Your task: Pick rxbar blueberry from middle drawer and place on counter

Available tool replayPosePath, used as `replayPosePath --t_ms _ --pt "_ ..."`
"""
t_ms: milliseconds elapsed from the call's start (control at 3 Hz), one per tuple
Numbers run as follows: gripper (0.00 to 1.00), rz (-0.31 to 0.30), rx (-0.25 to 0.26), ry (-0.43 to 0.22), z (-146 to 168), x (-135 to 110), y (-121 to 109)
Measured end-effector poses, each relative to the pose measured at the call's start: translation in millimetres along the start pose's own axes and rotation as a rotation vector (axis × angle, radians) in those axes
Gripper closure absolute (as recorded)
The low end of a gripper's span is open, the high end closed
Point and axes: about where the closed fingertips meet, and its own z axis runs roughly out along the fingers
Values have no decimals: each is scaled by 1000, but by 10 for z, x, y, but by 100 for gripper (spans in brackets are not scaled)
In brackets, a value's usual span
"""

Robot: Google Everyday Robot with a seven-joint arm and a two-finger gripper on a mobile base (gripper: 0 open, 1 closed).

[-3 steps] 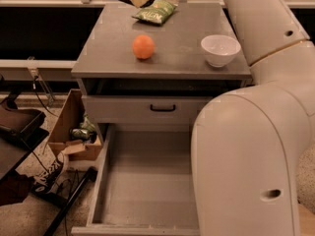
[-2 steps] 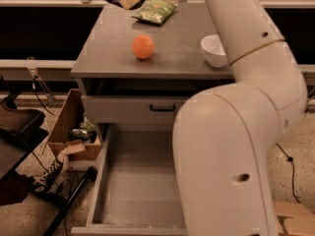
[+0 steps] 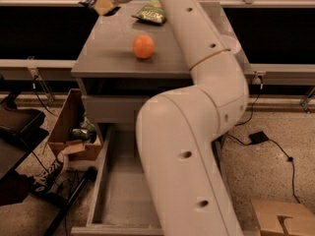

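Observation:
My gripper [image 3: 101, 3] is at the top left, over the back left corner of the counter [image 3: 108, 48]. It is shut on the rxbar blueberry [image 3: 89, 1], a small dark-blue wrapper sticking out to its left, held above the counter. The middle drawer [image 3: 123, 186] stands pulled open below the cabinet. Its plain grey floor shows on the left; my white arm [image 3: 197, 132] hides the rest.
An orange [image 3: 143, 46] lies mid-counter and a green chip bag [image 3: 150, 14] at the back. A white bowl [image 3: 232, 44] peeks out behind my arm. A cardboard box [image 3: 69, 132] sits on the floor left of the drawer, another box [image 3: 283, 220] at bottom right.
My arm has swung left across the view. The gripper with the bar moved from the counter's back middle toward its back left corner. The bowl is now mostly hidden.

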Motion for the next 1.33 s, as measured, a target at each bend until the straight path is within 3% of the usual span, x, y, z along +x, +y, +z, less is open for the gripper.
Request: replayPosePath --t_ms 333,1000,1333 --pt "100 87 0 67 439 175 42" --pt "100 343 53 201 926 838 -133" --pt "81 367 53 205 960 857 -121"
